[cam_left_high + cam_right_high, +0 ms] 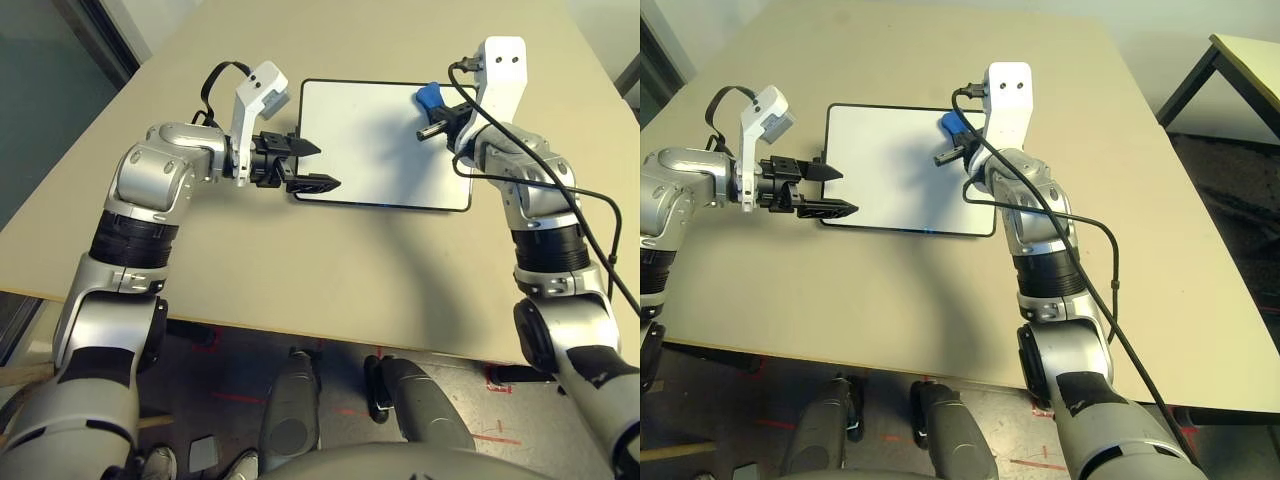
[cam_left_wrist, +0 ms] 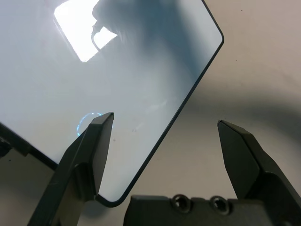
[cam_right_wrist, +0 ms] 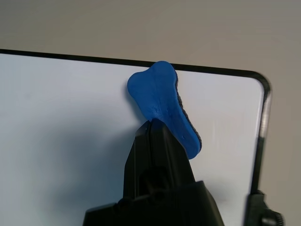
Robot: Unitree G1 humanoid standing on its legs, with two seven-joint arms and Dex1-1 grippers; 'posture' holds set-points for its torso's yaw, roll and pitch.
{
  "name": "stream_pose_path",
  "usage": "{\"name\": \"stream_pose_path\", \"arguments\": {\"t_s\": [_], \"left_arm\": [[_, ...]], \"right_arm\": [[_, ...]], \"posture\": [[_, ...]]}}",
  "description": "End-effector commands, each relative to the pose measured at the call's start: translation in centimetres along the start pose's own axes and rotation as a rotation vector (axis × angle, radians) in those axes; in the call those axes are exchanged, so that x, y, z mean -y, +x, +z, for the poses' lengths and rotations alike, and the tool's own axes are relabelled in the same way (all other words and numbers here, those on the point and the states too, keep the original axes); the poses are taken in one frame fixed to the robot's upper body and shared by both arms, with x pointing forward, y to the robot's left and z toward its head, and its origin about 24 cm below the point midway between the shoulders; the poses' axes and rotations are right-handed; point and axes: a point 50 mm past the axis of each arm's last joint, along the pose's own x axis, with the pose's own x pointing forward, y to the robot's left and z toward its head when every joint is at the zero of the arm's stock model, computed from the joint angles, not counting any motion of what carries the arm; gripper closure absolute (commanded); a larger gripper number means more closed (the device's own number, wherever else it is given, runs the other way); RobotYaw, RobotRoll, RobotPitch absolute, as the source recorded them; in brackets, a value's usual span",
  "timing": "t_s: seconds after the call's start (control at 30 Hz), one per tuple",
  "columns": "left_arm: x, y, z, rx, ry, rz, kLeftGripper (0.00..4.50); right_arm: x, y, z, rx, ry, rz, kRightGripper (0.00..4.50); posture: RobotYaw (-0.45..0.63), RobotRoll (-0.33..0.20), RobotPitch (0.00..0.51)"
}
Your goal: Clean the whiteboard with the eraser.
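The right gripper (image 3: 151, 123), fingers clamped on the blue eraser (image 3: 162, 106), hovers near the whiteboard's (image 1: 370, 140) far right corner; the left gripper (image 1: 315, 166) straddles the near-left corner, fingers spread wide, bare worktop (image 1: 330, 270) on the outer side.

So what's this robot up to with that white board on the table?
It is cleaning a small whiteboard that stands tilted on the table. Its right gripper has its jaws shut on a blue eraser, held over the board's far right corner. The left gripper waits with jaws open at the board's near left corner. The board's surface looks clean.
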Motion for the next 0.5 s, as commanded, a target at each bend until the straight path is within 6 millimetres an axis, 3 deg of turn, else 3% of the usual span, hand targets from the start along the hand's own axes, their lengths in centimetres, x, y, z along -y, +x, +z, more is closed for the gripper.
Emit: {"name": "stream_pose_path", "arguments": {"t_s": [0.03,0.3,0.5], "left_arm": [[0.2,0.3,0.1,-0.010,0.009,-0.015,0.00],[0.1,0.2,0.1,-0.009,0.010,-0.010,0.00],[-0.2,0.1,0.3,0.012,0.016,0.014,0.00]], "right_arm": [[0.8,0.0,-2.0,-0.109,0.029,-0.050,4.49],[-0.9,-1.6,1.1,-0.029,0.074,0.017,4.49],[0.1,-4.2,7.2,0.146,0.130,0.000,4.49]], "posture": [[-0.03,0.000,0.176],[-0.02,0.000,0.172],[-0.03,0.000,0.161]]}}
